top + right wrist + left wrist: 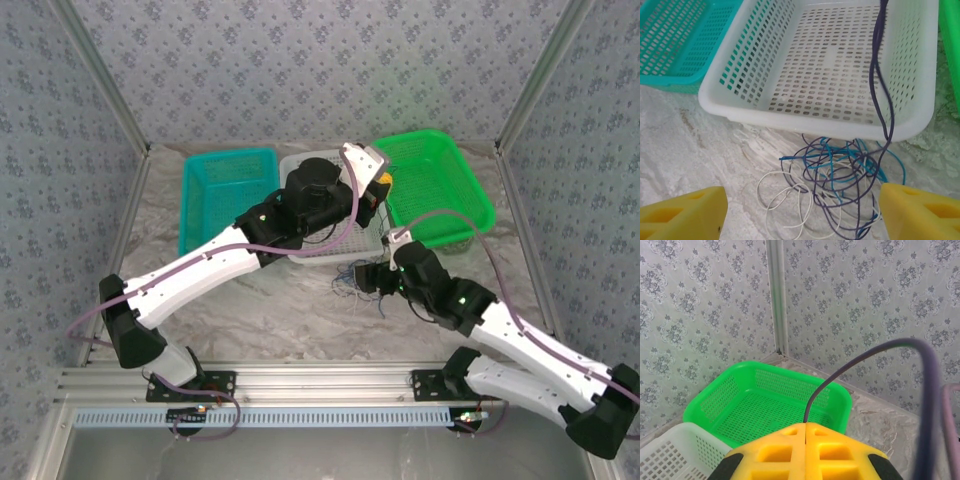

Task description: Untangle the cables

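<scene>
Marbled table (690,130), tangled cables (840,175), left hand (805,426) seemingly pinching one strand

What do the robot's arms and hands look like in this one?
Both the left arm and right arm have white links, black joints with small green lights, and a purple-grey cable running alongside. The left hand and right hand have blocky yellow fingers with recessed pockets.
</scene>
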Tool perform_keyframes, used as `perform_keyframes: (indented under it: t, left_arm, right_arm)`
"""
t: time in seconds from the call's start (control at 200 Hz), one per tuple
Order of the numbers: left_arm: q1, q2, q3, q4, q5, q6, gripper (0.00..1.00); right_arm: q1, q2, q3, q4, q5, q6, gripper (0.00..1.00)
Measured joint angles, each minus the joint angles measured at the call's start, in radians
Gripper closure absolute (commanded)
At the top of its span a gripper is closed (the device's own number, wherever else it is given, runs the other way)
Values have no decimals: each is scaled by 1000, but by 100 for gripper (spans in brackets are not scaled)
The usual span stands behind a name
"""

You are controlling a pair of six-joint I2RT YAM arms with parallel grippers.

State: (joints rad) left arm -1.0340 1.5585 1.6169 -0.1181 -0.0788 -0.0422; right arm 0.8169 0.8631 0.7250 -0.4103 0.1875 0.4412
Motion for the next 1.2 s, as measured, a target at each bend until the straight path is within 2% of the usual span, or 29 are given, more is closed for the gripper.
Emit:
perform_keyframes:
  t: [0.245, 0.43, 0.77, 0.984, 1.199]
  left_arm:
    - [0, -16, 8, -8, 8, -3, 99]
    - [6, -31, 115, -20, 36, 5, 99]
    - [16, -51, 356, -45, 90, 47, 98]
    - [77, -46, 380, -69, 96, 53, 97]
    - [193, 15, 400, -75, 121, 23, 96]
  right_arm:
    - [-20, 63, 6, 26, 60, -46, 29]
    - [-56, 64, 10, 27, 67, -50, 29]
    - [-57, 44, 10, 22, 68, -50, 27]
    - [-78, -8, 10, 18, 67, -47, 22]
    - [-83, -14, 10, 10, 67, -46, 20]
